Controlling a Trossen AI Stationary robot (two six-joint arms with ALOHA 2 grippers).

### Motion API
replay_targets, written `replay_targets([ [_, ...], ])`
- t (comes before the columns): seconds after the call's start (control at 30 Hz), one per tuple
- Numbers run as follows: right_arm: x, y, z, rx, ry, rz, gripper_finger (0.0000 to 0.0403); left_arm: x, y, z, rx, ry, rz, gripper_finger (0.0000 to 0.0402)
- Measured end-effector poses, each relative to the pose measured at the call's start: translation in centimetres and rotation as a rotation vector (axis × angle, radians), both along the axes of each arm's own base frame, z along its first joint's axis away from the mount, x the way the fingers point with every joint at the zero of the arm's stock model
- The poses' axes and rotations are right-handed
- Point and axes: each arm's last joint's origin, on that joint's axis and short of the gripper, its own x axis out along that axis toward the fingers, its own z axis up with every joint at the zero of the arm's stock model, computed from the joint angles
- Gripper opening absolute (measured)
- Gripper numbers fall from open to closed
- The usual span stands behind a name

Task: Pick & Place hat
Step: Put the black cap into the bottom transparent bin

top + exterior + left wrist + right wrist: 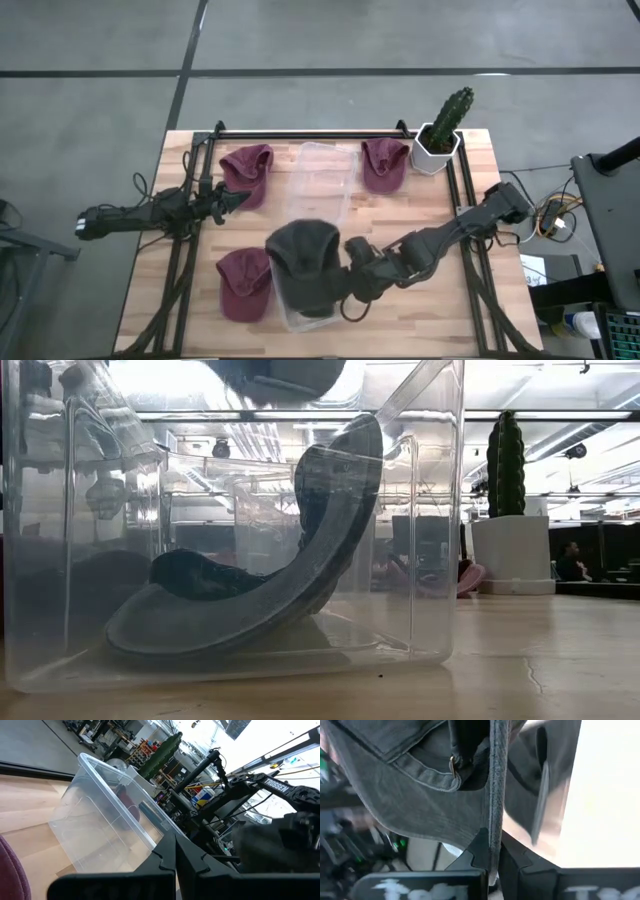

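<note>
A dark grey hat [303, 262] sits in the near end of a clear plastic bin [325, 165]. In the low view the grey hat [250, 600] has its brim on the bin's floor and its crown rising along the right wall. My right gripper [492, 851] reaches in from the table's right [352, 272] and is shut on a second dark grey hat, above the one in the bin. My left gripper [240, 197] waits left of the bin, shut [175, 851], beside a maroon hat [248, 172] lying flat on the table. My right gripper pinches a thin edge of the second grey hat [493, 827] between its two fingers, close to the back strap with its brass buckle [452, 765]. It comes from the table's right, slanting down over the bin's wall. The held hat hangs in the air above the bin.
Two more maroon hats lie on the table, one at the far right [384, 163] and one at the near left [245, 283]. A cactus in a white pot [440, 135] stands at the far right corner. A dark frame rail [300, 134] runs along the far edge.
</note>
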Motion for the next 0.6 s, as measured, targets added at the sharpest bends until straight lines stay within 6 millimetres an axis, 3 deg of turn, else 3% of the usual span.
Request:
replay_targets([
  [0.2,1.1,0.7,-2.0,0.021,0.059,0.044,0.0013,0.0,0.0,0.0,0.0,0.001,0.0,0.0],
  [0.6,1.6,0.6,-2.6,0.076,0.09,0.048,0.0013,0.0,0.0,0.0,0.0,0.002,0.0,0.0],
])
